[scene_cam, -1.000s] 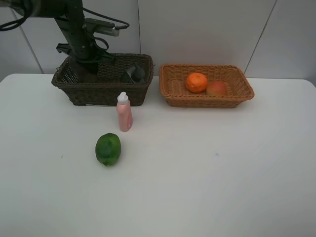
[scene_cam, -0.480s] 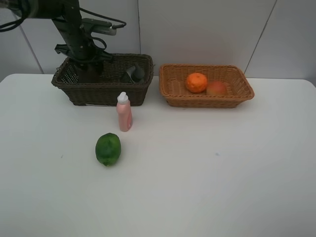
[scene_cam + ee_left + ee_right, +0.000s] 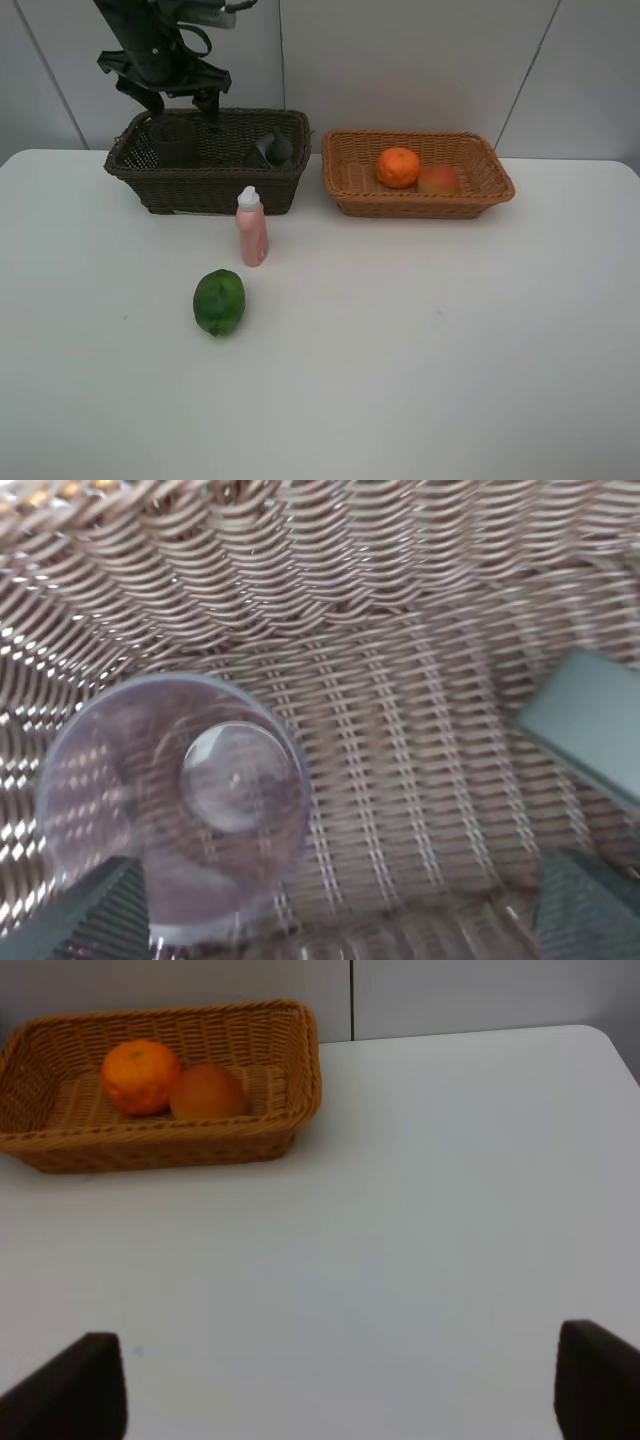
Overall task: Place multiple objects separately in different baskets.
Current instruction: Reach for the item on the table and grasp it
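My left gripper (image 3: 178, 98) hangs over the dark basket (image 3: 205, 185), jaws spread wide with nothing between them. Straight beneath it the mauve cup (image 3: 185, 800) stands upright on the wicker floor, clear of both fingers (image 3: 85, 920). Off to one side of the gripper, toward the far end of the same basket, rests the dark green pump bottle (image 3: 272, 150). Further out, on the table (image 3: 450, 350) just in front of that basket, the pink bottle (image 3: 251, 230) stands upright. Beyond it the lime (image 3: 219, 301) sits alone. My right gripper (image 3: 335, 1390) is wide too, holding nothing, over the table. Well ahead of it and off to one side sits the tan basket (image 3: 160, 1145), with the orange (image 3: 140, 1076) and the reddish fruit (image 3: 207, 1091) side by side inside, touching.
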